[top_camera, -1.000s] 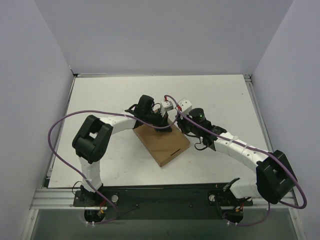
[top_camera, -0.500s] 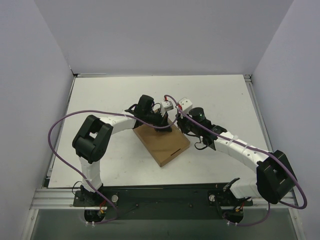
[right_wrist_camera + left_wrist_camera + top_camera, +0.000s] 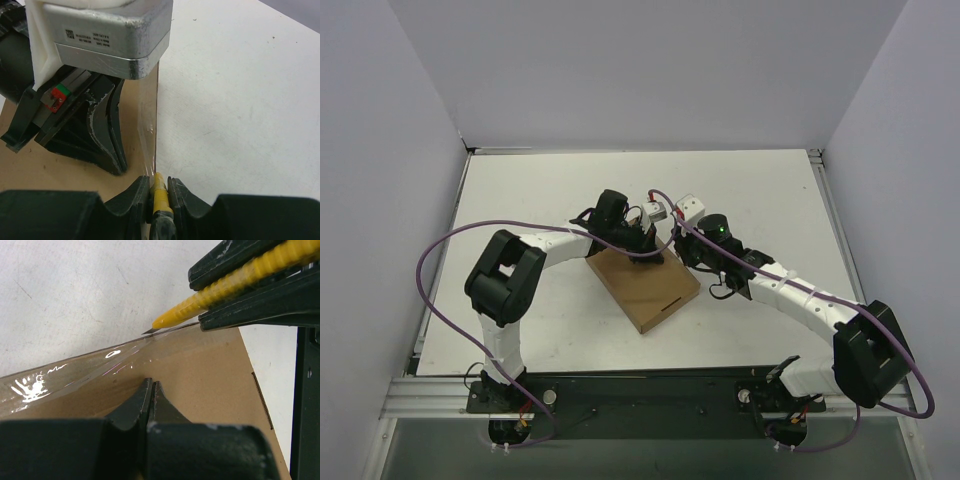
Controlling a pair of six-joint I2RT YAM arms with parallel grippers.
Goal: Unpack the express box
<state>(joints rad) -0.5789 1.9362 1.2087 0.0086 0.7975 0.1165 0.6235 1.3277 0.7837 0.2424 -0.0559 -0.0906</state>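
Counter (image 3: 520, 200) was white, with the box (image 3: 645, 285) lying flat near its middle, turned at an angle, lid closed. Both arms met at the box's far edge.

Left pincer (image 3: 151, 385) was fully closed on nothing, tips down at the lid near that edge. It looked like a hold-down, but contact couldn't be confirmed.

Right pincer (image 3: 159, 182) was narrow, clamped on the yellow knife (image 3: 159, 197), which pointed along the box's far edge.

Clear tape (image 3: 100, 365) ran glossy over that edge. The blade (image 3: 148, 331) sat right at the tape line by the corner.

Judged step: slitting the tape seam; unpacking barely begun.

Risks:
- Box could slide or spin under blade drag if the left pincer wasn't really pressing.
- Blade could ride off the edge and skate onto the counter, since it sat at the very rim.
- Knife could twist in the grip under side load, because the handle is round and ribbed.
- The pincers were close together, so a stroke toward the left one could hit it.
- Cutting too deep could nick the contents.
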